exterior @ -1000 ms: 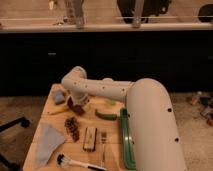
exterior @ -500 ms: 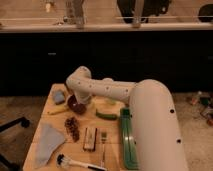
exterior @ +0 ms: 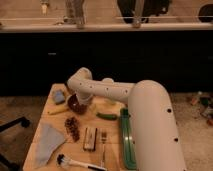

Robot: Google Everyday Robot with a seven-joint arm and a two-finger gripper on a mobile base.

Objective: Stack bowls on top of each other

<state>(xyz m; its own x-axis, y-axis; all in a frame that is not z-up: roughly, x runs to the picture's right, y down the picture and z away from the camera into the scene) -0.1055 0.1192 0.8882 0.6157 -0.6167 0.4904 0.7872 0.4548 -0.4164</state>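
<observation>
Dark cabinet fronts and a pale counter edge run behind a wooden desk [exterior: 45, 122] on a speckled floor. A white arm [exterior: 107, 91] reaches from the right across the desk's far half, bends at a rounded joint and drops towards the far left area.

The tool [exterior: 80, 101] sits at the end of that drop, low over the desk and right against the dark maroon bowl [exterior: 74, 104]. Whether the tool is spread or pressed together cannot be told.

The bowl stands upright with its opening facing up. Being round, it has no long axis. It lies just left of and under the tool. A redder patch shows at its right edge, and it cannot be told whether this is the second bowl.

Near the bowl:
- a blue-grey object [exterior: 59, 95] just to its left;
- a bunch of grapes [exterior: 72, 128] nearer the camera;
- a blue cloth [exterior: 48, 143];
- a brush [exterior: 75, 162];
- a green tray [exterior: 126, 142] along the right side.
</observation>
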